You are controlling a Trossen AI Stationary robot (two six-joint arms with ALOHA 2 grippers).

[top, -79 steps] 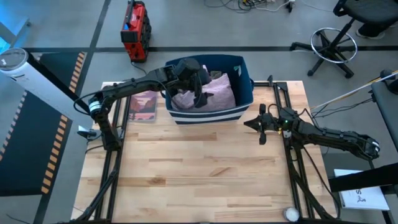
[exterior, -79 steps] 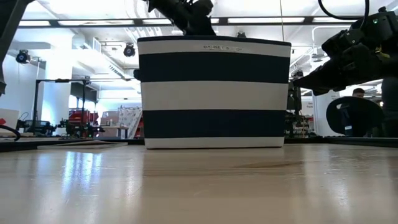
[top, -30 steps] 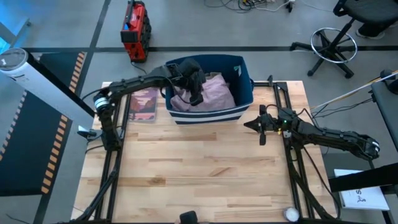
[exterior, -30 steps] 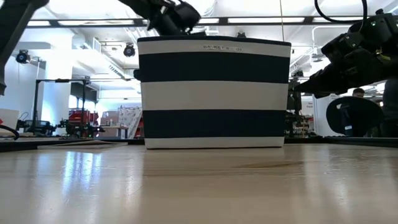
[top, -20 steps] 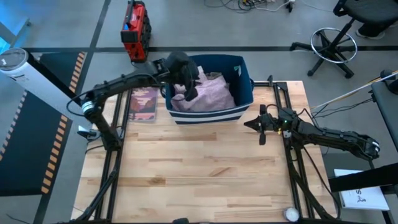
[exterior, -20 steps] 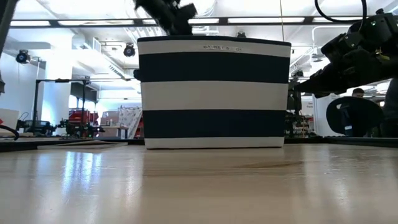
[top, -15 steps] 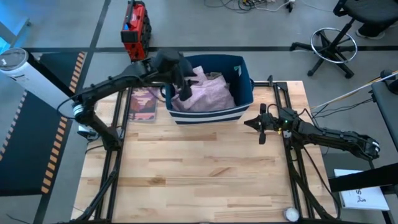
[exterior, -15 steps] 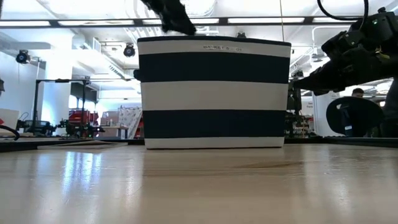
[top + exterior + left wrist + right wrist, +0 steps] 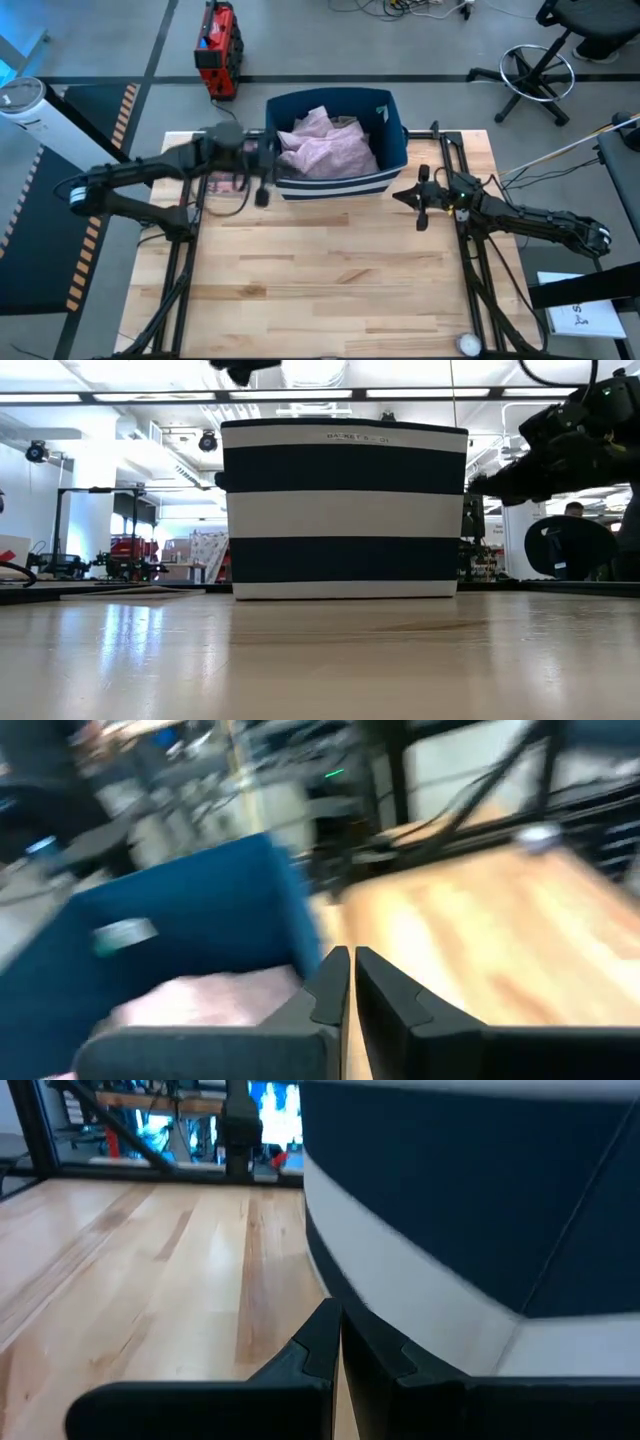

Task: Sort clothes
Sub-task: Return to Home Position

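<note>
A large pale pink garment [image 9: 332,146] lies bunched inside the navy bin with white stripes [image 9: 392,120] at the table's far middle; it also shows in the left wrist view [image 9: 205,1000]. A grey-brown cloth also shows behind the pink garment. My left gripper [image 9: 262,192] is shut and holds nothing, raised just outside the bin's near left corner; its fingers are out of the low view. My right gripper [image 9: 420,206] is shut and holds nothing, to the right of the bin, pointing at its striped wall [image 9: 430,1280].
A flat pink-covered book [image 9: 228,176] lies on the table left of the bin, partly under my left arm. The bin [image 9: 345,510] fills the middle of the low view. Bare wooden tabletop [image 9: 320,270] spreads across the near half. Dark frame rails run along both table sides.
My left gripper has risen out of the bin and swung toward the table's left and near side, and now stands beside the bin's near left corner, holding nothing. The pink garment has stayed in the bin, its left part now uncovered.
</note>
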